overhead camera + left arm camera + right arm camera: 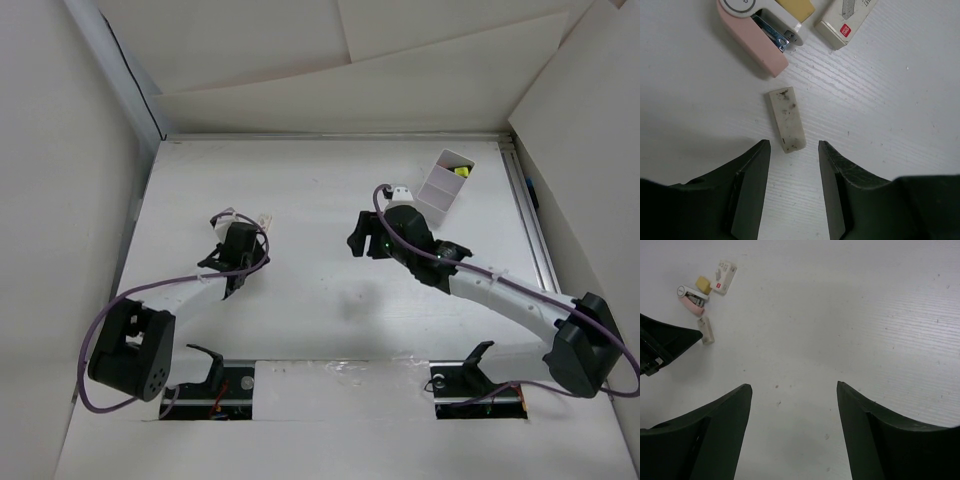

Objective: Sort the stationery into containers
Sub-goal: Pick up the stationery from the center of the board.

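No highlighter markers show. The stationery here is a dirty white eraser [786,119], a pink stapler [752,30], a white staple box [845,22] and a yellow pad [796,7], grouped on the table's left. My left gripper [793,145] is open, its tips on either side of the eraser's near end without touching it. My right gripper [793,386] is open and empty over bare table at mid-table [358,240]. The pale divided tray [445,180] stands at the back right with a yellow item [461,171] in its far compartment.
In the right wrist view the eraser [706,331], the stapler [690,299] and the staple box [724,276] lie far left, beside the left gripper's finger [665,342]. White walls surround the table. A metal rail [530,220] runs along the right edge.
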`<state>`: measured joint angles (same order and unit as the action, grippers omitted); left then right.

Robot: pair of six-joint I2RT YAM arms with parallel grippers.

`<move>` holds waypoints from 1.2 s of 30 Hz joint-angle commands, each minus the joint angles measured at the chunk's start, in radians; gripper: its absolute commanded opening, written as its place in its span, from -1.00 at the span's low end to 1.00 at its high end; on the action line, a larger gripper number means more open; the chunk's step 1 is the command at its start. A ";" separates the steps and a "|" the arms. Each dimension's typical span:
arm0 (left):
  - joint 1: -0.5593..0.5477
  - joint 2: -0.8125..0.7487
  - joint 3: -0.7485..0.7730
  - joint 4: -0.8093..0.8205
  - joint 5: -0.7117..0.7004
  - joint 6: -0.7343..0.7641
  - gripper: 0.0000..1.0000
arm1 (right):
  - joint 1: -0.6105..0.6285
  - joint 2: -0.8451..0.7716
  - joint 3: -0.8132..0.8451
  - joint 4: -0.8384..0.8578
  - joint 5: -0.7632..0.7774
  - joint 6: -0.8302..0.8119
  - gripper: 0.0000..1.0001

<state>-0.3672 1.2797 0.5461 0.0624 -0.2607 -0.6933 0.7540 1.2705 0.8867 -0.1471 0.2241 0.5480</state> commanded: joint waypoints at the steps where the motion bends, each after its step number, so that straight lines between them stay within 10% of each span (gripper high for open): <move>1: -0.003 0.007 0.029 0.001 -0.031 -0.012 -0.20 | -0.004 -0.003 0.006 0.080 -0.029 0.010 0.47; 16: -0.003 0.150 0.104 0.028 -0.063 0.017 -0.34 | -0.004 0.006 0.006 0.089 -0.039 0.010 0.47; 25: -0.003 0.210 0.120 0.019 -0.016 0.026 -1.00 | -0.004 -0.043 -0.012 0.089 0.007 0.010 0.47; 36: -0.324 0.225 0.378 0.017 0.000 0.026 -1.00 | -0.084 -0.351 -0.095 0.080 0.126 0.058 0.47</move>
<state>-0.6262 1.4826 0.7891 0.0578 -0.2825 -0.6716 0.6937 0.9852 0.7986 -0.1043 0.3126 0.5846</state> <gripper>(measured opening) 0.192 0.736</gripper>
